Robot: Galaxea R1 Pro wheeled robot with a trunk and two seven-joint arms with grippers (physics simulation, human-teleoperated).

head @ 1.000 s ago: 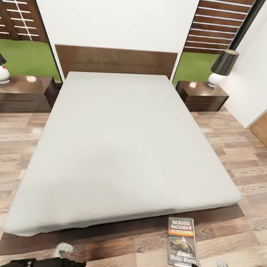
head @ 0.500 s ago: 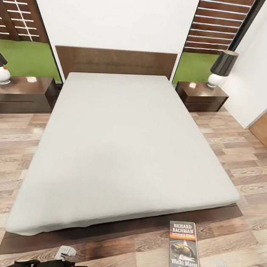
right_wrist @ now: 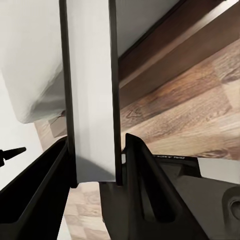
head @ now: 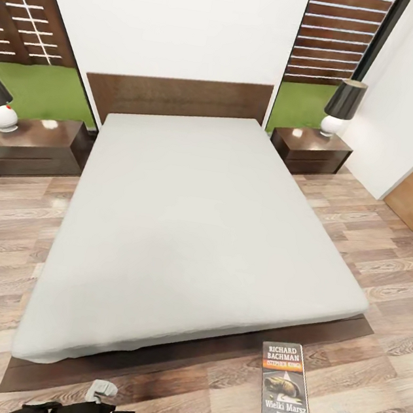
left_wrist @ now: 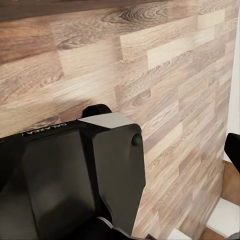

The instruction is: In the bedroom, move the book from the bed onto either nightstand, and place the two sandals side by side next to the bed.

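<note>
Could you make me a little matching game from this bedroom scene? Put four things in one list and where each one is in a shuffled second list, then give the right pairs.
Things:
1. book
2. lamp
3. headboard
4. mattress

Places:
A. against the white wall between the windows
B. on the dark bed frame
C. held in the right gripper, in front of the bed's foot
D. standing on the nightstand by the right window

Pairs: 1-C, 2-D, 3-A, 4-B
</note>
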